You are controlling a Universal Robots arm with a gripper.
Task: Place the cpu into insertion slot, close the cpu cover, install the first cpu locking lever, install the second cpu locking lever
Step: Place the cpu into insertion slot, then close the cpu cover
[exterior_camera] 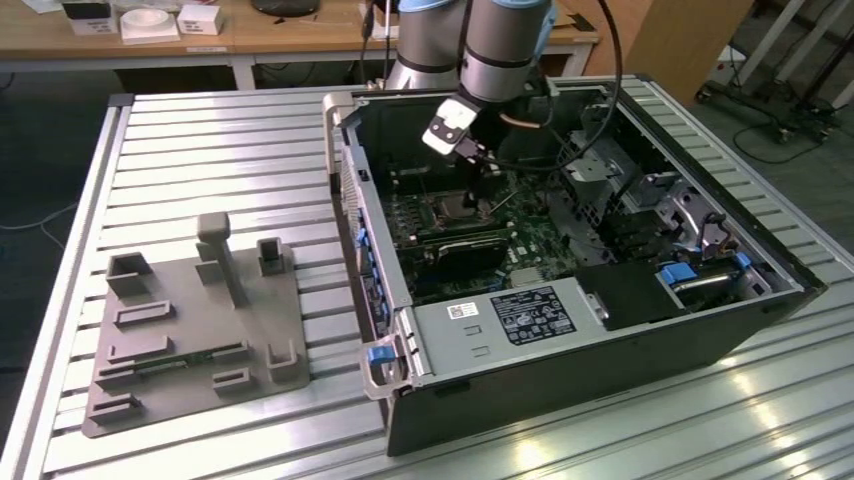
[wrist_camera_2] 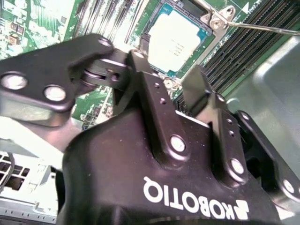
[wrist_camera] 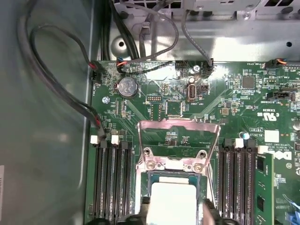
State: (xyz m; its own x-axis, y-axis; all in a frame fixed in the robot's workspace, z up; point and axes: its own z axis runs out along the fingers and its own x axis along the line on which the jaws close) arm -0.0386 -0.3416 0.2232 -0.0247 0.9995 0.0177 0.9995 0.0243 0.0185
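Observation:
The cpu (wrist_camera: 172, 202) lies flat in the insertion slot (wrist_camera: 203, 188) on the green motherboard, its silvery top bright in both wrist views (wrist_camera_2: 176, 40). The cpu cover (wrist_camera: 179, 124) is swung back on its hinge, away from the chip, and its window shows the board behind it. A thin metal locking lever (wrist_camera_2: 262, 28) stands clear beside the socket. My gripper (wrist_camera_2: 166, 70) hangs just above the chip, open, with nothing between its black fingers (wrist_camera_2: 154, 89). In the exterior view the gripper (exterior_camera: 467, 165) reaches down into the case over the socket (exterior_camera: 454, 207).
The open computer case (exterior_camera: 747, 330) lies on a slatted metal table (exterior_camera: 214, 150). Black memory slots (wrist_camera: 110, 183) flank the socket on both sides. Loose cables (wrist_camera: 51, 79) run along the case wall. A grey power supply (exterior_camera: 514, 320) sits at the near end. A grey fixture plate (exterior_camera: 194, 330) lies at the exterior view's left.

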